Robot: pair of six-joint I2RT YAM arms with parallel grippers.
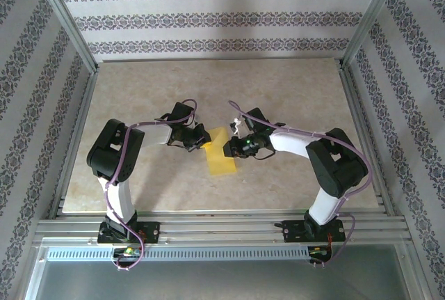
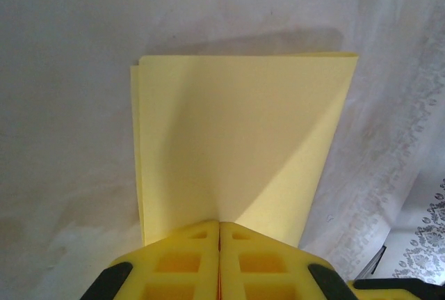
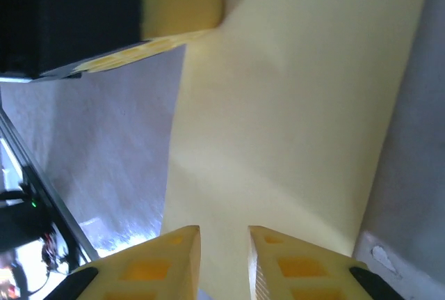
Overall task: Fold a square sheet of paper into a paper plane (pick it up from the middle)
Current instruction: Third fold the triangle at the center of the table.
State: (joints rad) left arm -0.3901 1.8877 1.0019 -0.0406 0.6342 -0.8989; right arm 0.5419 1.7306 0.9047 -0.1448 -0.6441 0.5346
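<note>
The square sheet of paper (image 1: 222, 152) is yellow and lies doubled over into a rectangle at mid-table, between the two arms. In the left wrist view the sheet (image 2: 236, 140) runs away from my left gripper (image 2: 220, 225), whose jaws are pressed together on its near edge; two layers show along its left side. My left gripper (image 1: 202, 137) sits at the sheet's upper left corner. My right gripper (image 1: 229, 149) is at the sheet's right edge. Its fingers (image 3: 224, 234) stand apart, with the paper (image 3: 292, 119) showing in the gap. One left fingertip (image 3: 182, 1) shows at the sheet's far end.
The beige marbled tabletop (image 1: 208, 91) is bare around the paper. An aluminium frame rail (image 1: 222, 227) runs along the near edge, and patterned walls (image 1: 222, 14) close in the back and sides.
</note>
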